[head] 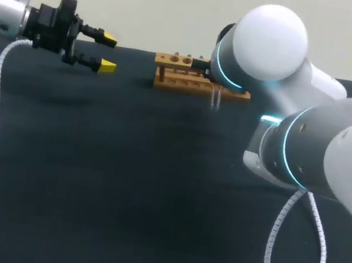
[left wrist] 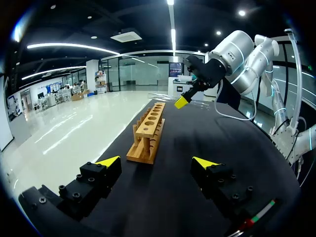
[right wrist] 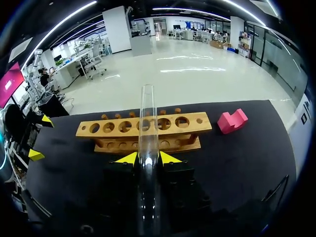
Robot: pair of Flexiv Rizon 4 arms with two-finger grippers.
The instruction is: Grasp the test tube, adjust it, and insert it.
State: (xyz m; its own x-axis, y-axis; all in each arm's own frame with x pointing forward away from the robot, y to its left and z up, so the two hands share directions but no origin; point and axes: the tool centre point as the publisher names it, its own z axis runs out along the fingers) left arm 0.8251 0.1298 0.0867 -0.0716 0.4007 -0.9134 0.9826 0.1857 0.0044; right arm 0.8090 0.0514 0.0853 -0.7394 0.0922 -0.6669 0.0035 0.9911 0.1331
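Glass test tube (right wrist: 147, 148) clamped between right fingers (right wrist: 129, 158) | left fingers (left wrist: 109, 162) spread apart | wooden rack (right wrist: 108, 127) just ahead

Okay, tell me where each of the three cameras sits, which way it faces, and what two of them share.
Head view: above and behind, looking down on the table; left gripper and right arm show.
Left wrist view: on left arm, facing the rack's end; own open fingers show.
Right wrist view: on right arm, facing the rack's long side; right gripper holds the test tube.
Both wrist views share the rack.
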